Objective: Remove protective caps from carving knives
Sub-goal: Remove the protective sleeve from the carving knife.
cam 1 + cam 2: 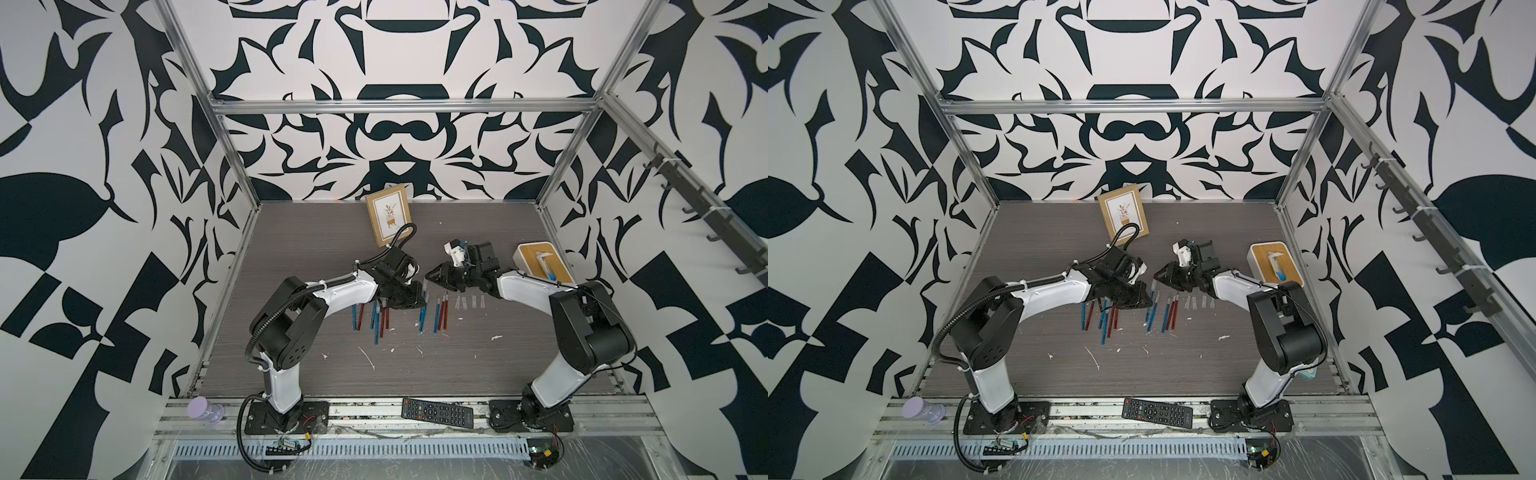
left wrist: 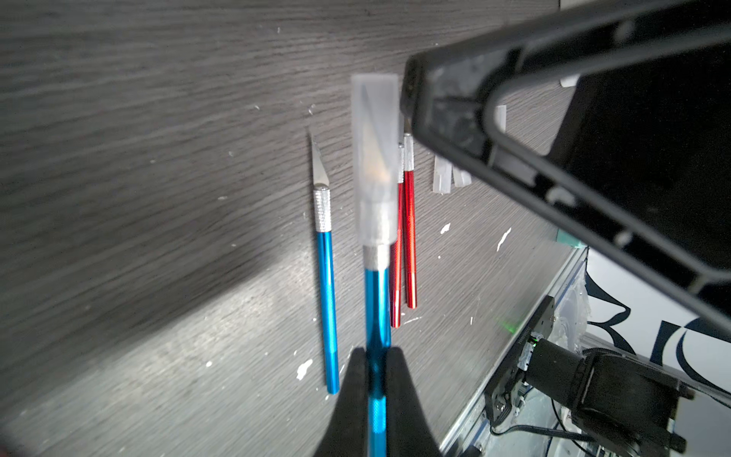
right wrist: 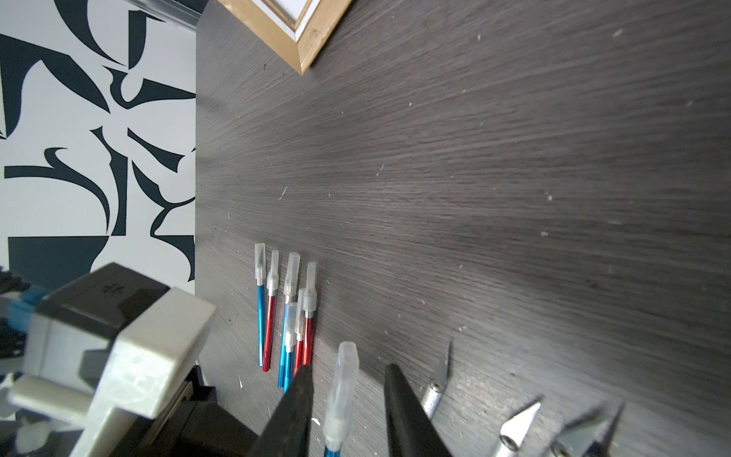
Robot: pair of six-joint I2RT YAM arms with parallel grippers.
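Your left gripper (image 2: 376, 358) pinches blue knife (image 2: 377, 300) above table (image 1: 478, 374) centre, cap (image 2: 375, 158) still on. Your right gripper (image 3: 348, 368) spread around cap, not touching. Several bare knives (image 2: 326, 277), loose caps (image 1: 469, 302) beside. Six capped knives (image 3: 288, 316) left.

Nothing legible appears in any view; the remote control's (image 1: 437, 412) key markings are too small to read; the framed picture (image 1: 388, 216) shows only a plant drawing; a small mark on the dark motor housing (image 3: 112, 287) is blurred; the walls (image 1: 399, 137) carry abstract black shapes.
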